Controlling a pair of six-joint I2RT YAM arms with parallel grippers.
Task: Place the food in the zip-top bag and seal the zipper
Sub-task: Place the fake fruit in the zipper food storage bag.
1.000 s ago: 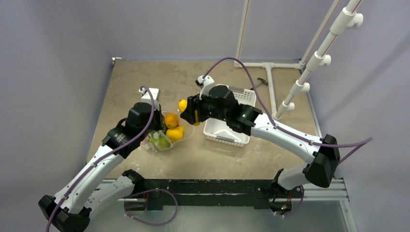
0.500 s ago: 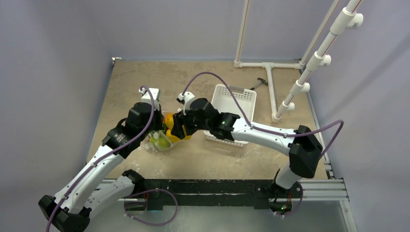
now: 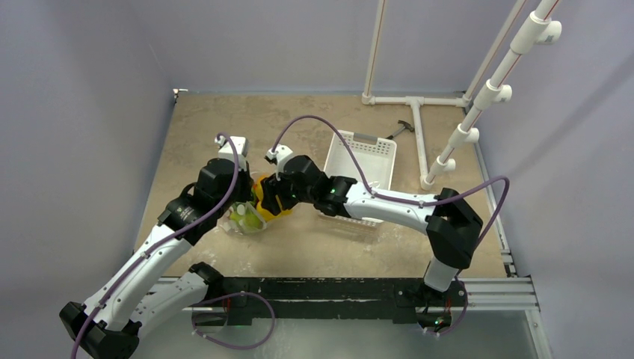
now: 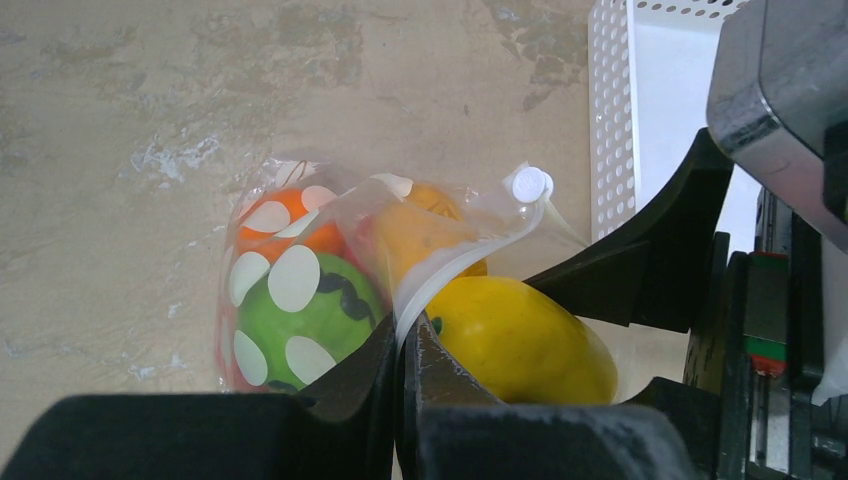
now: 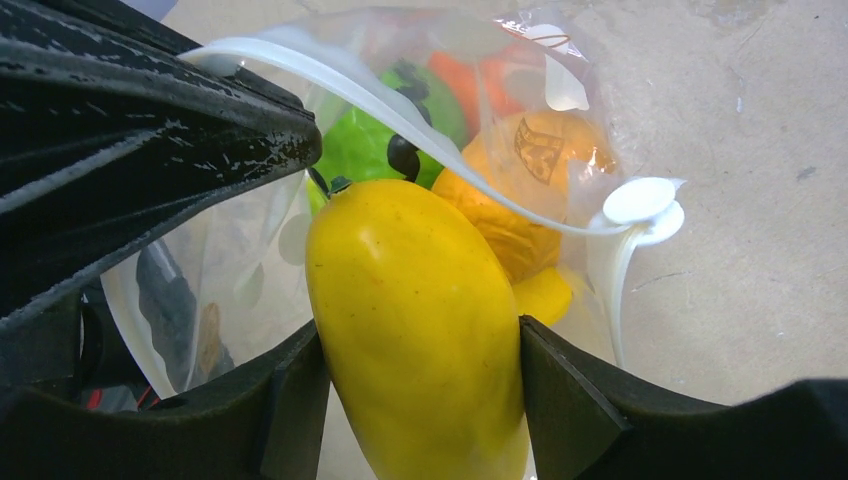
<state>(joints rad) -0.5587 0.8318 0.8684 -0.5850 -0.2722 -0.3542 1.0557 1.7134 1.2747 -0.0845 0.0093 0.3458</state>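
Note:
The clear zip-top bag (image 3: 247,217) lies left of centre with its mouth held open. Inside are a dark-striped green fruit (image 4: 300,315), an orange piece (image 4: 290,215) and another orange fruit (image 5: 520,200). My left gripper (image 4: 405,350) is shut on the pale zipper strip (image 4: 450,265) at the bag's mouth. My right gripper (image 5: 420,370) is shut on a yellow fruit (image 5: 415,320) and holds it in the bag's mouth, also seen in the left wrist view (image 4: 520,340). In the top view the right gripper (image 3: 269,200) meets the bag beside the left gripper (image 3: 238,202).
A white slotted basket (image 3: 374,153) stands just right of the bag, under my right forearm. A white pipe frame (image 3: 419,120) stands at the back right, with a small dark tool (image 3: 404,129) beside it.
My right arm has swung left from above the basket, carrying the yellow fruit down into the bag's mouth. The left gripper has kept its hold on the zipper edge.

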